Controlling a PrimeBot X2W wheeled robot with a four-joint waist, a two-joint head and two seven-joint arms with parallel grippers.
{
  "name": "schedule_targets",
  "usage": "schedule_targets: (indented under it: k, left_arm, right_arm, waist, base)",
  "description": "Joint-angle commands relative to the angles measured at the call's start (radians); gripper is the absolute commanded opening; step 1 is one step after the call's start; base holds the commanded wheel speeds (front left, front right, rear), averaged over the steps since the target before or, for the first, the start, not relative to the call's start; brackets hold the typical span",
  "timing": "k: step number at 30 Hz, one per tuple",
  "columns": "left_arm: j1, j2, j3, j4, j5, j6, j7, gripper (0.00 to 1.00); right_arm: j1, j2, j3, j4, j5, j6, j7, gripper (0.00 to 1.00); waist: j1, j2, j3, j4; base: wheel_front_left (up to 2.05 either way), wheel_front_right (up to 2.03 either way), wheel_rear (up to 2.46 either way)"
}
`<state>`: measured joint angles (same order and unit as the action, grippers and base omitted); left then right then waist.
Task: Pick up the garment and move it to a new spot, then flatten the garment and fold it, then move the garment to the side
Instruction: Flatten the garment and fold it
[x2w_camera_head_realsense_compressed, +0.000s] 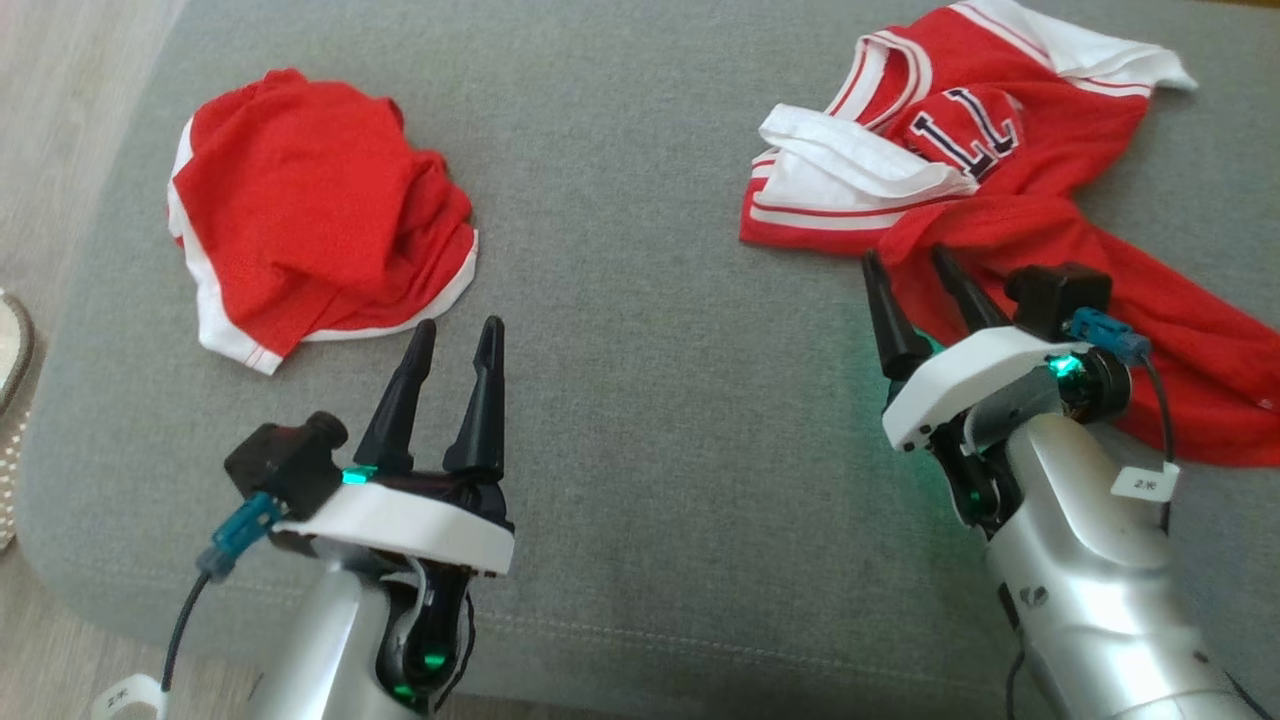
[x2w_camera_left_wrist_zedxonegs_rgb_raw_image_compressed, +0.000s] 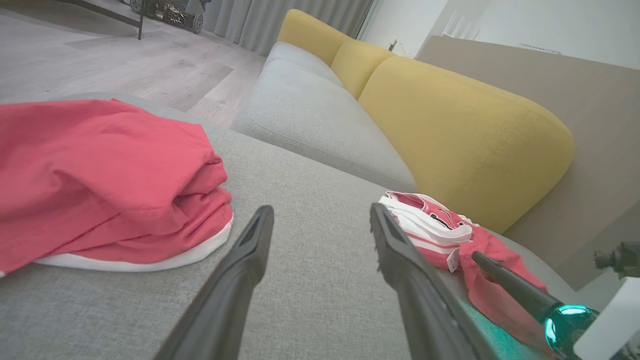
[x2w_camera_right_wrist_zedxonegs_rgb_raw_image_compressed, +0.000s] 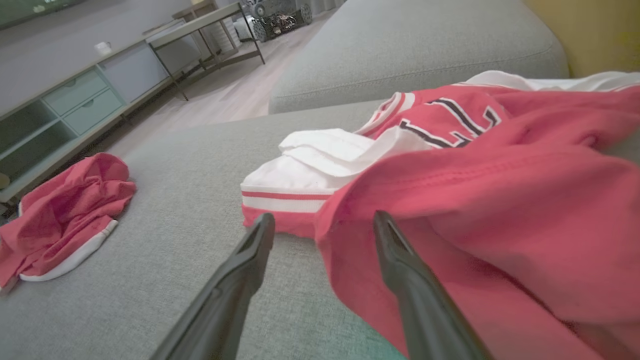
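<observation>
Currently the red jersey (x2w_camera_head_realsense_compressed: 1050, 200) lies rumpled at the far right of the grey cushion (x2w_camera_head_realsense_compressed: 650, 300). One white sleeve with red stripes is folded over on the left side and part of some dark, white-edged lettering shows on the chest. A long red fold runs from it down toward the near right edge.

Right gripper (x2w_camera_head_realsense_compressed: 905, 253): jaws wide open, holding nothing. The fingers point at the near-left edge of that red fold, just below the striped white sleeve. In the right wrist view the fold's hem sits in the gap between the two fingers, with the right-hand finger over red cloth and the left-hand one over bare grey. Can't tell if either tip touches the fabric.

A second crumpled red garment (x2w_camera_head_realsense_compressed: 310, 210) with white trim is bunched in a heap at the far left of the same cushion, well apart from the jersey.

Left gripper (x2w_camera_head_realsense_compressed: 458, 325): jaws also wide open and empty, over bare grey just near-side and right of that heap. The tips are close to its white hem but clear of it in the left wrist view.

Behind the cushion there's a grey sofa seat (x2w_camera_left_wrist_zedxonegs_rgb_raw_image_compressed: 310, 115) with yellow back cushions (x2w_camera_left_wrist_zedxonegs_rgb_raw_image_compressed: 465, 135). Wood-look floor (x2w_camera_left_wrist_zedxonegs_rgb_raw_image_compressed: 125, 65) runs off to the left, and a low cabinet (x2w_camera_right_wrist_zedxonegs_rgb_raw_image_compressed: 75, 100) with drawers stands across the room.
</observation>
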<state>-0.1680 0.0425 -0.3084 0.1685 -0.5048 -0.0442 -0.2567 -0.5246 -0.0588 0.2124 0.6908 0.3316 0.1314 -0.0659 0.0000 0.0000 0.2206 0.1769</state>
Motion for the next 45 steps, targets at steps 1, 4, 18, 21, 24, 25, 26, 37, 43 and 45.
schedule_targets:
  k: [1, 4, 18, 21, 24, 25, 26, 37, 43, 45]
  left_arm:
    - [-0.045, 0.008, 0.026, -0.031, -0.003, 0.0, -0.005, 1.0]
    - [-0.052, 0.008, 0.024, -0.032, -0.002, 0.0, -0.005, 1.0]
    - [-0.052, 0.008, 0.038, -0.024, 0.01, 0.002, -0.005, 1.0]
    - [-0.044, 0.008, 0.048, -0.022, 0.013, 0.002, -0.005, 1.0]
    - [-0.033, 0.008, 0.059, -0.021, 0.015, 0.003, -0.005, 1.0]
    - [-0.028, 0.008, 0.063, -0.021, 0.017, 0.003, -0.005, 1.0]
    - [-0.022, 0.008, 0.069, -0.021, 0.02, 0.004, -0.005, 1.0]
    - [-0.017, 0.008, 0.115, -0.033, 0.034, 0.0, -0.005, 1.0]
    - [-0.049, 0.008, 0.116, -0.03, 0.056, -0.011, -0.005, 1.0]
    - [-0.063, 0.008, 0.117, -0.027, 0.062, -0.015, -0.005, 1.0]
  right_arm:
    - [-0.052, 0.008, 0.016, 0.004, 0.011, -0.001, -0.027, 1.0]
    - [-0.075, 0.008, 0.021, 0.041, 0.014, -0.001, -0.04, 1.0]
    - [-0.114, 0.009, 0.08, 0.125, 0.065, -0.001, -0.089, 0.0]
    - [-0.088, 0.009, 0.088, 0.1, 0.073, -0.001, -0.094, 0.0]
    - [-0.04, -0.003, 0.086, 0.049, 0.088, -0.001, -0.083, 0.0]
    - [-0.019, -0.013, 0.084, 0.025, 0.095, -0.001, -0.075, 0.0]
    - [0.003, -0.023, 0.084, -0.002, 0.101, -0.001, -0.064, 0.0]
    - [0.303, -0.176, -0.073, -0.406, 0.087, -0.001, 0.169, 0.0]
    - [0.388, -0.17, -0.206, -0.562, 0.005, -0.001, 0.263, 0.0]
    - [0.379, -0.163, -0.24, -0.591, -0.017, -0.001, 0.267, 0.0]
  waist:
    - [0.0, 0.0, 0.015, 0.012]
    - [0.0, 0.0, 0.026, 0.018]
    - [0.0, 0.0, 0.008, -0.008]
    - [0.0, 0.0, -0.012, -0.036]
    - [0.0, 0.0, -0.042, -0.076]
    - [0.0, 0.0, -0.052, -0.09]
    - [0.0, 0.0, -0.063, -0.109]
    - [0.0, 0.0, -0.102, -0.286]
    - [0.0, 0.0, -0.077, -0.346]
    - [0.0, 0.0, -0.065, -0.359]
  base:
    - [0.0, 0.0, 0.0]
    - [0.0, 0.0, 0.0]
    - [0.0, 0.0, 0.0]
    - [0.0, 0.0, 0.0]
    - [0.0, 0.0, 0.0]
    - [0.0, 0.0, 0.0]
    - [0.0, 0.0, 0.0]
    - [0.0, 0.0, 0.0]
    - [0.0, 0.0, 0.0]
    - [0.0, 0.0, 0.0]
